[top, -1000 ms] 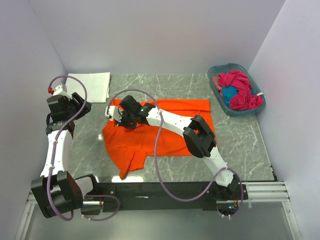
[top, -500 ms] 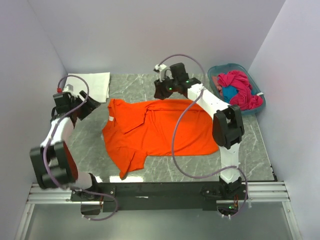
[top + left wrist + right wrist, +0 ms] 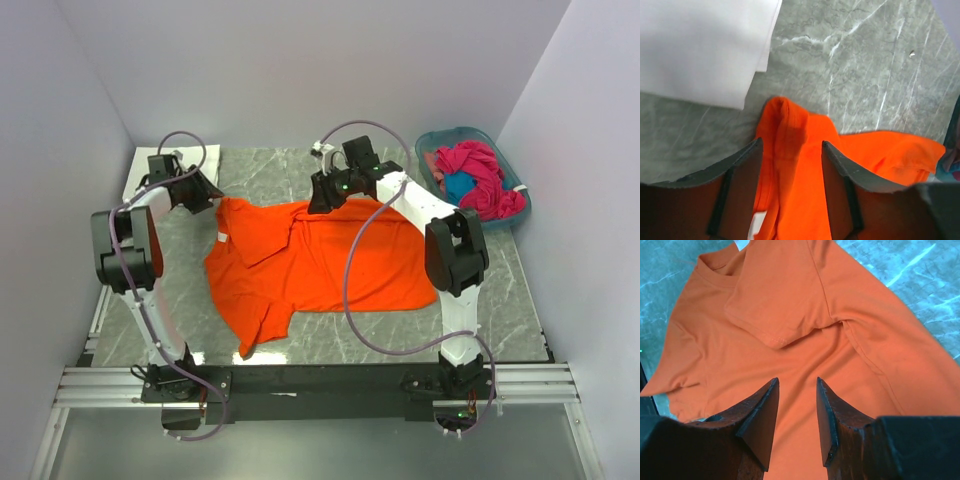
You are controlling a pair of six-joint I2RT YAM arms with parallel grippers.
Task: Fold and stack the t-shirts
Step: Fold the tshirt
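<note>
A bright orange t-shirt lies spread on the marble table, with one sleeve folded over onto its body. My left gripper is at the shirt's back-left corner. In the left wrist view it is open, its fingers astride a raised ridge of orange cloth. My right gripper hangs over the shirt's back edge. In the right wrist view it is open just above the flat orange cloth and holds nothing. A folded white t-shirt lies at the back left.
A teal basket stands at the back right with a magenta t-shirt and a blue one heaped in it. White walls enclose the table on three sides. The folded white t-shirt is partly hidden behind my left arm.
The right arm swung from the shirt's left shoulder to its back edge and opened. The left arm moved in from the left wall to the shirt's back-left corner, over the cloth.
</note>
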